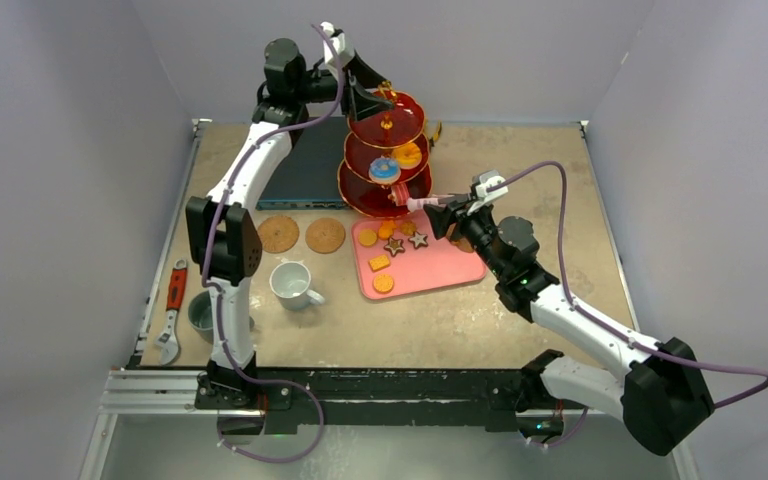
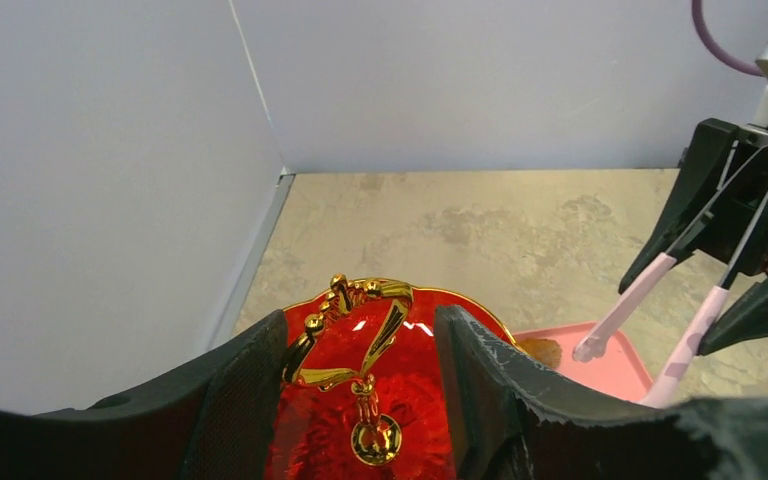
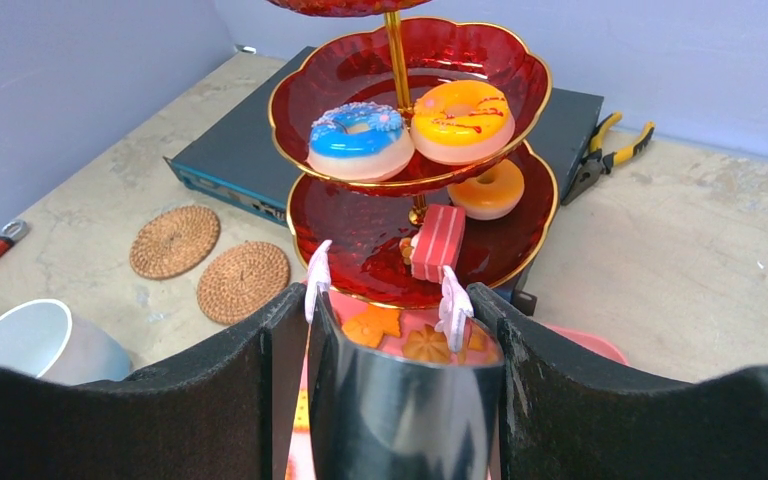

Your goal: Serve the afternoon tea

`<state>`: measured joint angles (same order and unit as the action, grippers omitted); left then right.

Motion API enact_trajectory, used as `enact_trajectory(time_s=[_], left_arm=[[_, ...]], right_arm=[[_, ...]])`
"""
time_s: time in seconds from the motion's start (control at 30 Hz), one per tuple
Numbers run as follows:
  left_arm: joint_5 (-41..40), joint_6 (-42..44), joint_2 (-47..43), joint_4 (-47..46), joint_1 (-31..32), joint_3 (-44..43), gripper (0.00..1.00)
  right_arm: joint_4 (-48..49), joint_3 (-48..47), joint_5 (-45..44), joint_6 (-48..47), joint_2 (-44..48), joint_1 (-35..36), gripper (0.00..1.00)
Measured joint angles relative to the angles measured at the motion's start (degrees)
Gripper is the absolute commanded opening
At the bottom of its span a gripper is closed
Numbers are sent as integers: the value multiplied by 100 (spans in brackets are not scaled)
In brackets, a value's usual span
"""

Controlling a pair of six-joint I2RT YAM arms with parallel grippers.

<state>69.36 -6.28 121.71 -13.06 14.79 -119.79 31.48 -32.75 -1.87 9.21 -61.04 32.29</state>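
The red three-tier stand (image 1: 385, 165) stands at the back centre. My left gripper (image 2: 360, 325) is open, with its jaws on either side of the gold handle (image 2: 392, 293). My right gripper (image 3: 390, 300) is shut on metal tongs (image 3: 400, 410). Their pink tips are apart and empty, just before the bottom tier. A blue donut (image 3: 357, 140) and an orange donut (image 3: 460, 115) lie on the middle tier. A striped cake (image 3: 437, 240) and another donut (image 3: 488, 190) lie on the bottom tier. Several pastries (image 1: 393, 245) lie on the pink tray (image 1: 440, 265). The white mug (image 1: 290, 283), the grey mug (image 1: 200, 312) and two cork coasters (image 1: 278, 234) are at the left.
A dark electronics box (image 1: 305, 175) lies behind the stand at the left. A red-handled wrench (image 1: 172, 310) lies at the left edge by the grey mug. Yellow pliers (image 3: 610, 150) lie behind the stand. Walls close the back and both sides.
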Motion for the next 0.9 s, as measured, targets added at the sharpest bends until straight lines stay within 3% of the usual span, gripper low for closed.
enact_trajectory(time_s=[0.13,0.37,0.53,0.9], left_arm=[[-188,28,0,15,2,0,32],[-468,138,0,-9,7,13,29],[-684,326,-11,37,35,79,19],[-1851,1491,-732,166,118,1025,9]], right_arm=[[-17,0,0,20,0,0,60],[-17,0,2,22,0,0,60],[-17,2,9,31,0,0,60],[15,63,-9,20,-57,0,59]])
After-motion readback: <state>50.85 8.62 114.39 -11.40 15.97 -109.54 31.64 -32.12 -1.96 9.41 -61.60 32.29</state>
